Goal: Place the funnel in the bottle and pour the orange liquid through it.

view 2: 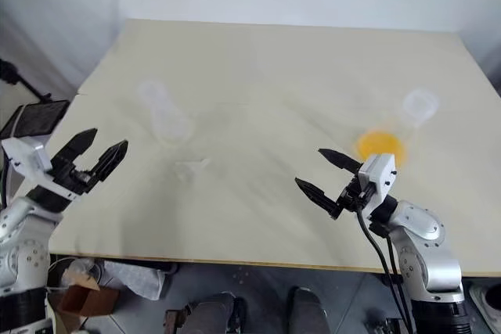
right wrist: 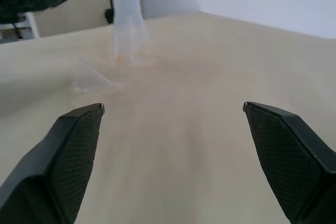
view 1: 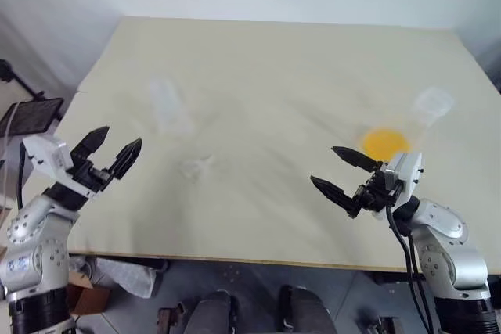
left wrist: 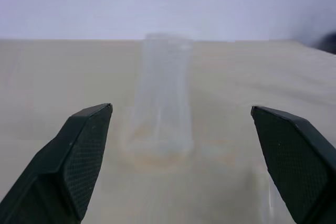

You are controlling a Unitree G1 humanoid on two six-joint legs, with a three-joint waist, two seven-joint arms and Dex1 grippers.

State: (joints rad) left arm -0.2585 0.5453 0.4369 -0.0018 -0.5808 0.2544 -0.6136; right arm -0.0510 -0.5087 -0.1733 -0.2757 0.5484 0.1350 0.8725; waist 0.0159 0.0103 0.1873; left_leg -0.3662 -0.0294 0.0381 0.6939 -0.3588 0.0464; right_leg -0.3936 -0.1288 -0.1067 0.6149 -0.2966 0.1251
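The funnel (right wrist: 93, 80) lies on the table (view 1: 274, 60), on the left half of the surface, just nearer than the bottle (view 1: 168, 107) and slightly to its right. It is clear and faint against the tabletop; its exact attitude cannot be determined, though in the right wrist view it appears to rest on its side with the wide end low. It is apart from the bottle and from both grippers.

The bottle is a frosted, translucent flask with a wide cylindrical neck. It stands upright on the left half of the table, in line with the left gripper (view 1: 116, 149), and its mouth is open. No liquid level can be distinguished inside it; the base shows a faint warm tint only.

The larger clear flask (view 1: 407, 127) stands on the right half of the table, well apart from the bottle. The orange liquid (view 1: 385, 143) forms a shallow bright layer in its broad base. The neck above is clear.

The left gripper hovers at the near left edge of the table, its two black fingers spread wide and holding nothing. In the left wrist view the bottle stands beyond the gap between the fingers.

The right gripper (view 1: 344, 171) hovers above the near right part of the table, just nearer than the clear flask, fingers spread wide and empty.
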